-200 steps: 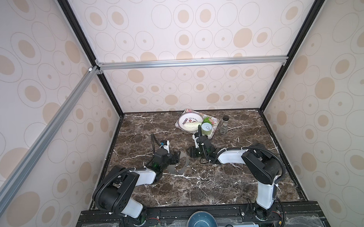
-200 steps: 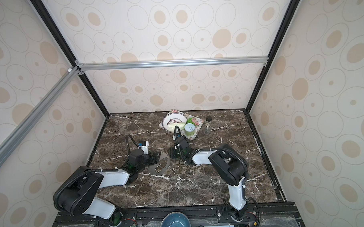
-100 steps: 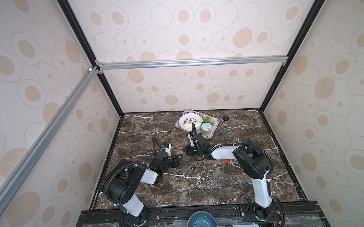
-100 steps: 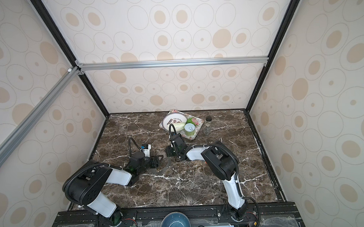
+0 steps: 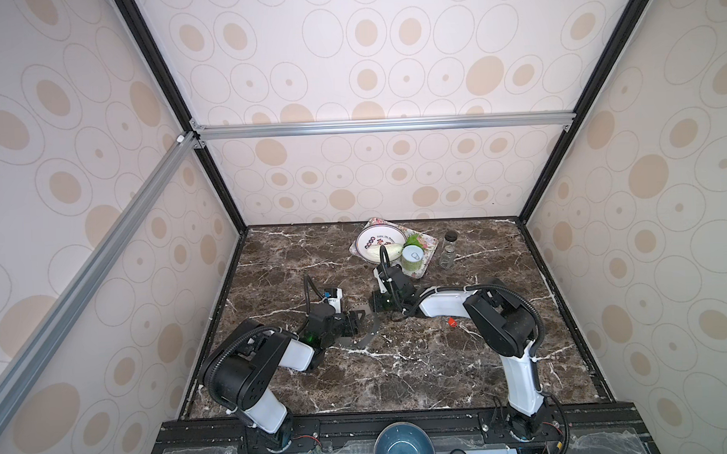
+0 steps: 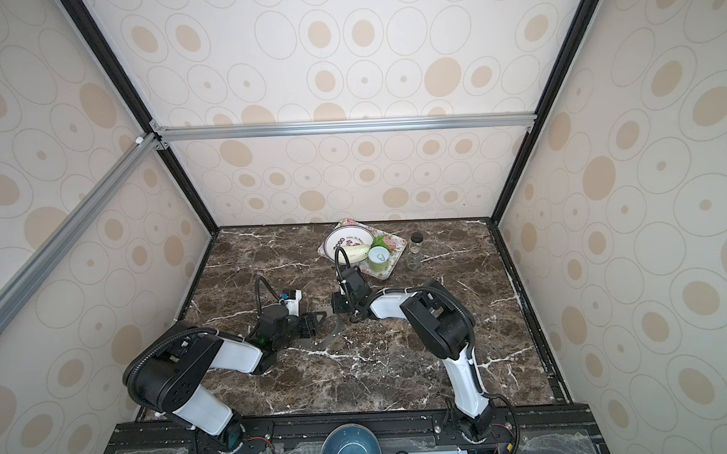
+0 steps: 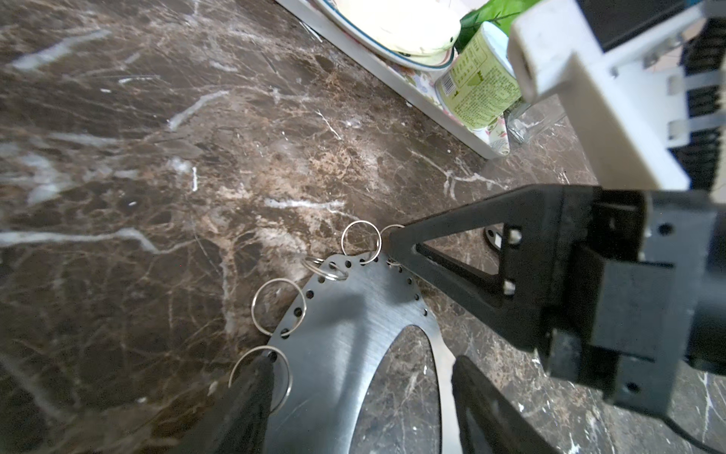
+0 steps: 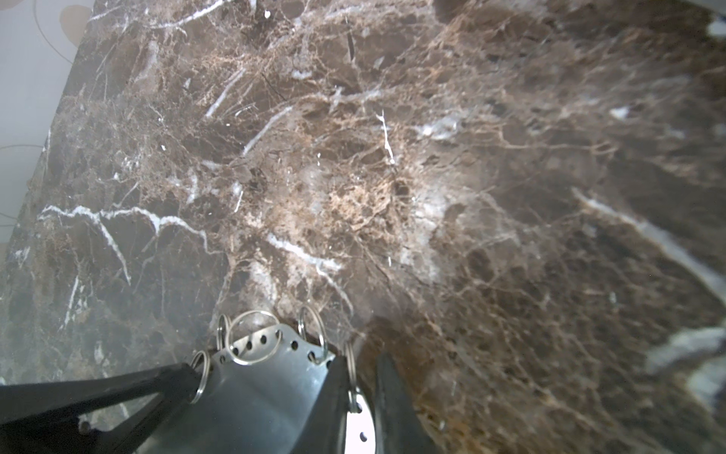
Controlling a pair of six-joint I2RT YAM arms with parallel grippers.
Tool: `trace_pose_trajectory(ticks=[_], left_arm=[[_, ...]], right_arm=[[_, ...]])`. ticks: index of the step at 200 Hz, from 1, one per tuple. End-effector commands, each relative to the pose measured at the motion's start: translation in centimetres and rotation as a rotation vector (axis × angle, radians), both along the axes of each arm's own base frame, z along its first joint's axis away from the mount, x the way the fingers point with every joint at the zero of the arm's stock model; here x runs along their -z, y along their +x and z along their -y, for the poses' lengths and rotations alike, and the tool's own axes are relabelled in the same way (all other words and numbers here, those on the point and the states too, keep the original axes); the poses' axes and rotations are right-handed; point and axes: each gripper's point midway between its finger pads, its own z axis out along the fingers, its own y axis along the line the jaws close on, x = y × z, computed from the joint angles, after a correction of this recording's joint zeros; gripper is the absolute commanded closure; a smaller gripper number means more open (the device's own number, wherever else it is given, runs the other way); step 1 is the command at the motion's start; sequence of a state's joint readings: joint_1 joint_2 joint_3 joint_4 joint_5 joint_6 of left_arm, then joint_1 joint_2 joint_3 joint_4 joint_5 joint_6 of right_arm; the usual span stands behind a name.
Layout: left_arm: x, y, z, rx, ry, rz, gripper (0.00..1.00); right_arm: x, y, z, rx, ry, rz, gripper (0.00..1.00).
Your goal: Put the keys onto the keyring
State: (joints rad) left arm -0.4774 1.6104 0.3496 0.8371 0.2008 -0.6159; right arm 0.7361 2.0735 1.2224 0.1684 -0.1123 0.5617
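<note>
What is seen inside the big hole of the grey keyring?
Only bare marble table shows through the hole of the keyring in the left wrist view. In both top views the left gripper covers part of it.

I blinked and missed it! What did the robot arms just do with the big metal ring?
The right gripper slid left toward the keyring and pinched shut on its rim. The left gripper barely shifted, still part open over the keyring. The keyring, red-tagged key, plate and can stayed put.
</note>
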Motion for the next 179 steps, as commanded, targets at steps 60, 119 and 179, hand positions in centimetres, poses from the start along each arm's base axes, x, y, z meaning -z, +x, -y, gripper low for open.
trace_pose_trajectory(ticks=[60, 119, 179], left_arm=[[-4.7, -0.2, -1.5, -0.053, -0.011, 0.155, 0.27], [-11.9, -2.4, -5.4, -0.173, -0.022, 0.420, 0.19], [-19.5, -6.7, -9.4, -0.284, -0.111, 0.759, 0.01]], right_arm=[[-2.5, -0.5, -0.2, -0.025, 0.031, 0.055, 1.00], [-8.8, -2.2, 1.9, -0.085, 0.058, 0.304, 1.00], [-15.0, -6.3, 3.9, -0.169, 0.089, 0.610, 1.00]])
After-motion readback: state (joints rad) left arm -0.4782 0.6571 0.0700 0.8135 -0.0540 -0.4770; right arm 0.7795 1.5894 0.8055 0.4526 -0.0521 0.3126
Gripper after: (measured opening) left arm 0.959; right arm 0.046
